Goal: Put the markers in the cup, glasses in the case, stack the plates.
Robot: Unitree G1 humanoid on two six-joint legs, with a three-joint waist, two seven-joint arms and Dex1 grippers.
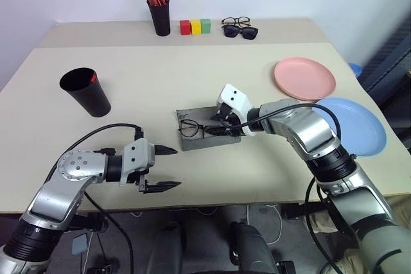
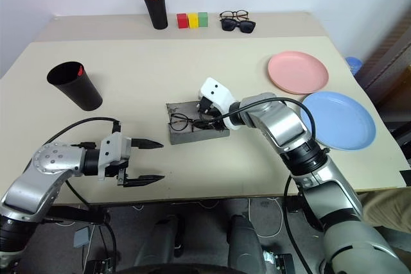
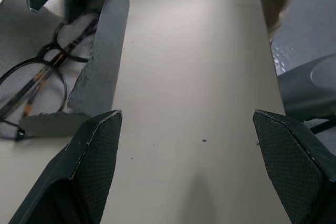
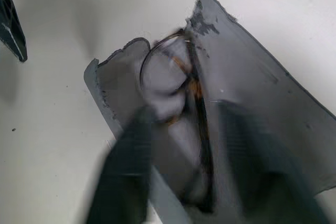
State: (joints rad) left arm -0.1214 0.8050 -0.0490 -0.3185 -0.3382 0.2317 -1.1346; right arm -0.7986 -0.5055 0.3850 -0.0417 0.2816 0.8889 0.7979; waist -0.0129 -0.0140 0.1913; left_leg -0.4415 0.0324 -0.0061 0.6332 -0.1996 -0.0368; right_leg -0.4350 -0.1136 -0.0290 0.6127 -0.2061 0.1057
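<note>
Hovering over the open grey hard-shell case [image 1: 207, 129], right gripper [image 1: 223, 126] had its fingers parted, thin black wire-rimmed glasses [image 1: 191, 128] lying released inside at the left end. Left gripper [image 1: 165, 168] waited spread wide near the table edge, likely clearing room.

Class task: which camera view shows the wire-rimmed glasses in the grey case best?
The left wrist view: the glasses lie sharp and close inside the case. The right wrist view shows them blurred behind the right gripper; the eye views show them small.
</note>
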